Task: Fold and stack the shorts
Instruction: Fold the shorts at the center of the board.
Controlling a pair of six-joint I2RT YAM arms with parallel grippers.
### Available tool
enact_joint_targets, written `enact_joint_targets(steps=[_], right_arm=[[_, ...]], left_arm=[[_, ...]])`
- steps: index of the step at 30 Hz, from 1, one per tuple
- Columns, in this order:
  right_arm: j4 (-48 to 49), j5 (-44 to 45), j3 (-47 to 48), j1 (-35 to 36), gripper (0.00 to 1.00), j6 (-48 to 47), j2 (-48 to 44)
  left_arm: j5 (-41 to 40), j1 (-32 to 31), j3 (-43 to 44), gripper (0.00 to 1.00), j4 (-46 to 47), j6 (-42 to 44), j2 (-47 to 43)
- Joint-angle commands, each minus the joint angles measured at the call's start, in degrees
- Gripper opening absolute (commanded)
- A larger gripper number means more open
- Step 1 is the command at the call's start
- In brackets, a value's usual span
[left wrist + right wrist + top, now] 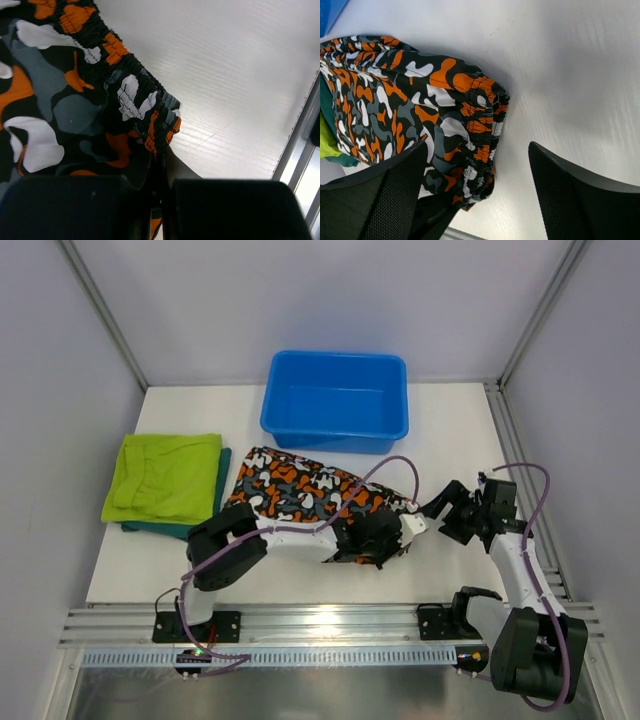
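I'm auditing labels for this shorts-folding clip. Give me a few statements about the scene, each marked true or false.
1. The blue tub has nothing in it. True.
2. The lime shorts lie under the teal shorts. False: the lime pair lies on top of the teal pair.
3. The left end effector is shut on the camouflage shorts. True.
4. The right end effector is clamped on the camouflage shorts. False: its jaws stand wide open and grip nothing.

Overhead, wrist close-ups; shared camouflage shorts (300, 490)
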Motion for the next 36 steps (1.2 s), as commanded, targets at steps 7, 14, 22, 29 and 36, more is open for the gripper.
enact_joint_targets(steps=[7, 14, 22, 29, 36], right_arm=[[12.1, -7.5, -8.4, 0.5, 0.85, 8.9, -1.9], [19.7, -5.7, -10.9, 3.3, 0.86, 17.2, -2.5], [26.8, -1.3, -13.3, 10.1, 0.86, 24.5, -1.5], [32.7, 3.0, -14.6, 10.9, 0.83, 28.3, 3.1], [46.5, 2.8, -17.2, 10.9, 0.39, 31.9, 13.9]], left_arm=[[4.2, 4.8, -4.4, 0.00, 13.7, -12.0, -9.9], [6.0, 4.7, -4.3, 0.00, 13.7, -13.4, -9.5], [6.0, 4.7, -4.3, 0.00, 13.7, -14.5, -8.8], [7.9, 4.6, -4.8, 0.00, 15.0, -15.4, -9.5], [3.7, 2.9, -10.2, 0.00, 22.5, -20.9, -14.1]])
